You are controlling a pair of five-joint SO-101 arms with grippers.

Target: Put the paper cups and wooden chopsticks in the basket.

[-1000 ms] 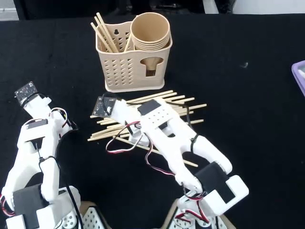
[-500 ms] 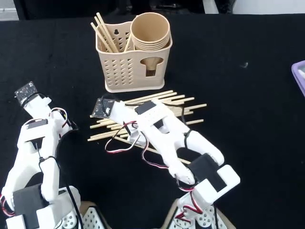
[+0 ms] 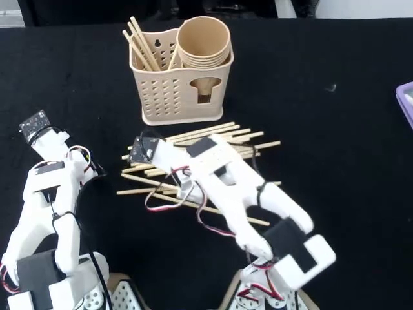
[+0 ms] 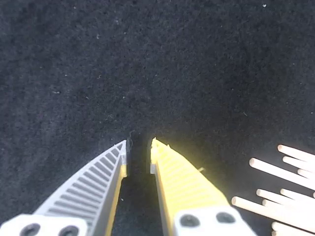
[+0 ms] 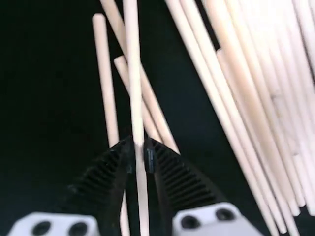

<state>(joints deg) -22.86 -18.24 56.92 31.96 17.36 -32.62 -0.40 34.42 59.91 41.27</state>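
Note:
A beige basket point(image 3: 169, 97) stands at the back of the table with a stack of paper cups point(image 3: 203, 40) and a few wooden chopsticks point(image 3: 143, 44) in it. In front of it lies a loose pile of chopsticks point(image 3: 222, 134). My right arm point(image 3: 216, 165) hangs over the pile's left part. In the right wrist view my right gripper point(image 5: 139, 150) is shut on one chopstick point(image 5: 134, 73), with more sticks point(image 5: 236, 93) lying beside it. My left gripper point(image 4: 138, 143) is partly open with nothing in it, low over the black cloth, and chopstick ends point(image 4: 275, 167) lie off to one side.
The left arm point(image 3: 48, 177) stands at the front left, apart from the pile. A purple object point(image 3: 406, 97) pokes in at the right edge. Black cloth point(image 3: 322, 148) covers the table, bare to the right of the pile.
My right arm has shifted slightly over the pile, and sticks at the pile's left end have been nudged, one now lying farther out towards the front left. The left arm has kept still.

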